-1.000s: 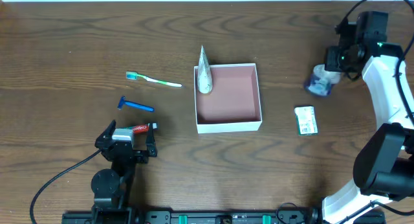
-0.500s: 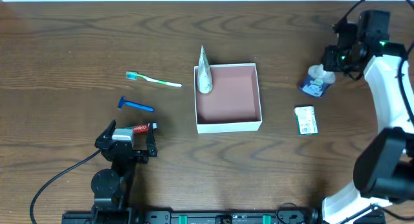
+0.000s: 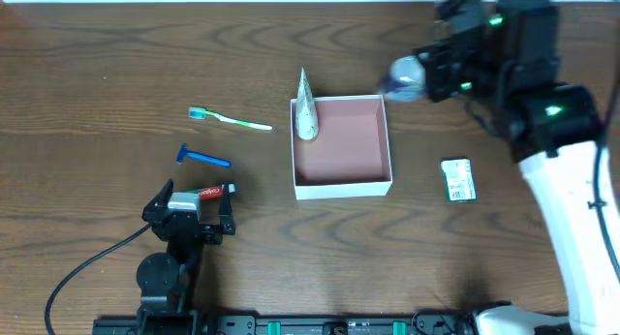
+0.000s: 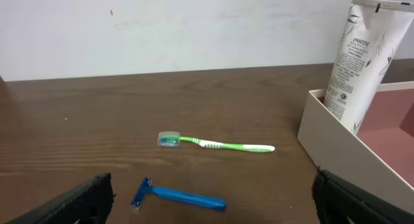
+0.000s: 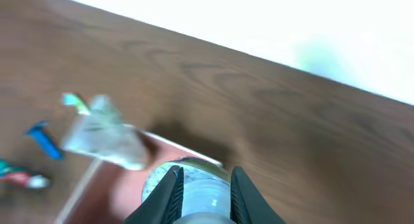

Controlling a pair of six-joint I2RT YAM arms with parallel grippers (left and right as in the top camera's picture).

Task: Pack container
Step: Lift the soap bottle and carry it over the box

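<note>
- Two pincers are in view and only one is busy. The left pincer [image 3: 194, 205] sits spread wide, its fingers [image 4: 81, 199] at the edges of its own view, unmoved over the last second. A small red-and-white toothpaste tube [image 3: 211, 192] lies just at its tips.
- Ahead of it lies a blue razor [image 3: 203, 158], and further ahead a green toothbrush [image 3: 231, 119]. Both are on the table and out of the box.
- Ahead and to its right, a white Pantene tube [image 3: 306, 112] leans on the left wall of the container [image 3: 341, 188], its lower end inside.
- The right pincer [image 3: 426, 72] is pinching a clear bluish bottle [image 3: 402, 78]. A second ago it held the bottle well out to the right of the box. It has now swung across, and the bottle hangs at the container's far right corner.
- In its wrist view the pinkish floor shows below and left of the fingertips [image 5: 172, 188]. The carry looks nearly done, with a short shift inward, a descent and a release likely remaining.
- A green-and-white packet [image 3: 458, 179] lies on the table on the near side of the right pincer, unpacked.
</note>
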